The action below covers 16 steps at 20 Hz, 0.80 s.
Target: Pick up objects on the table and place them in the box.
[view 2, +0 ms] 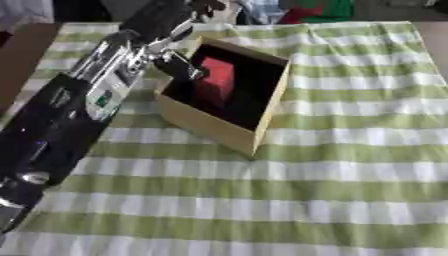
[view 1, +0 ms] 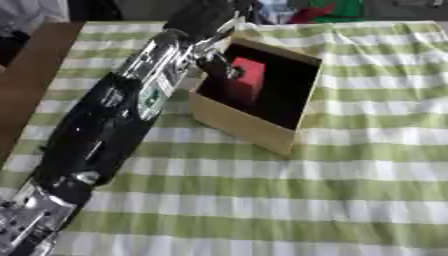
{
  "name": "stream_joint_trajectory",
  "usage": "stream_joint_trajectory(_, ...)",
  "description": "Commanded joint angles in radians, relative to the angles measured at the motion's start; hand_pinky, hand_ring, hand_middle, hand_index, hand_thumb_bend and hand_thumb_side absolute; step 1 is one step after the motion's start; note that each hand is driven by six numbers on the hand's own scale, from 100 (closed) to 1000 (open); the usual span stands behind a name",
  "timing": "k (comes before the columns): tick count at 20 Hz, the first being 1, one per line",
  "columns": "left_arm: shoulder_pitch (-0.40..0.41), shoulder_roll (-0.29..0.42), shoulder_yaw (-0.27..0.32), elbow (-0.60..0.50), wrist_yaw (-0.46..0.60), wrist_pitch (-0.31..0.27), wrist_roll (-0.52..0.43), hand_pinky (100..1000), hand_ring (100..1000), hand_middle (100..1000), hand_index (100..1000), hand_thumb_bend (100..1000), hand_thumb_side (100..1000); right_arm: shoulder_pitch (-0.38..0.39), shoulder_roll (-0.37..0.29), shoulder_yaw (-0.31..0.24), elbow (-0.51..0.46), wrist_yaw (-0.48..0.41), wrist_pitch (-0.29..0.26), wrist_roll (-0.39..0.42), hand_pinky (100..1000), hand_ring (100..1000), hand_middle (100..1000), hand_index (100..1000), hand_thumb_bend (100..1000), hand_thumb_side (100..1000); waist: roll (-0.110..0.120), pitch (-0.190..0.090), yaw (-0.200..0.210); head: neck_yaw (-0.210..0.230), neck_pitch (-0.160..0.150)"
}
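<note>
Fingers: dark fingers [view 1: 219,64] of the left hand [view 1: 210,59] reach over the box's left wall and lie against the red block; whether they are curled round it or only beside it I cannot tell.
Right hand: in neither view.
Left arm: black and silver forearm [view 1: 114,115], running from the lower left corner up across the cloth to the box.
Surface: table under a green-and-white checked cloth [view 1: 350,170]; the near part carries no loose object that I can make out.
Box: open tan cardboard box with a dark inside [view 1: 241,125], set askew just right of the arm.
Task's thing: red rectangular block [view 2: 216,80], inside the box toward its left wall, upright or nearly so.
Far edge: dim coloured shapes past the cloth, too unclear to name.
Step in hand: placing, by my judgement near its end, since the block is already within the walls.
Next move: calls for letting go if it is held, then lifting the hand straight up clear of the wall without dragging the box.
</note>
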Motion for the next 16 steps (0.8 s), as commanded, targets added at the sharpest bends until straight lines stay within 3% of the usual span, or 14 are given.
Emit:
stream_joint_trajectory(1, 0.007, 0.026, 0.045, -0.148, 0.065, 0.051, 0.034, 611, 710, 671, 889, 501, 100, -0.01, -0.014, -0.013, -0.02, 0.0, -0.004, -0.004, 891, 728, 712, 879, 100, 610, -0.005, -0.029, 0.005, -0.005, -0.007)
stream_joint_trajectory(8, 0.165, 0.083, 0.133, -0.442, 0.277, 0.154, 0.15, 760, 642, 611, 862, 353, 100, -0.013, -0.019, -0.022, -0.02, 0.007, -0.015, -0.013, 889, 729, 711, 877, 100, 602, -0.009, -0.038, 0.021, -0.037, 0.001)
stream_joint_trajectory(13, 0.28, 0.128, 0.194, -0.577, 0.385, 0.147, 0.327, 839, 619, 597, 851, 246, 100, -0.022, -0.019, -0.024, -0.02, 0.01, -0.022, -0.017, 888, 730, 712, 875, 100, 596, -0.014, -0.037, 0.026, -0.048, 0.007)
stream_joint_trajectory(16, 0.336, 0.144, 0.236, -0.621, 0.477, 0.144, 0.407, 898, 605, 585, 841, 229, 100, -0.025, -0.022, -0.027, -0.02, 0.011, -0.025, -0.02, 888, 730, 712, 873, 100, 593, -0.016, -0.037, 0.029, -0.054, 0.012)
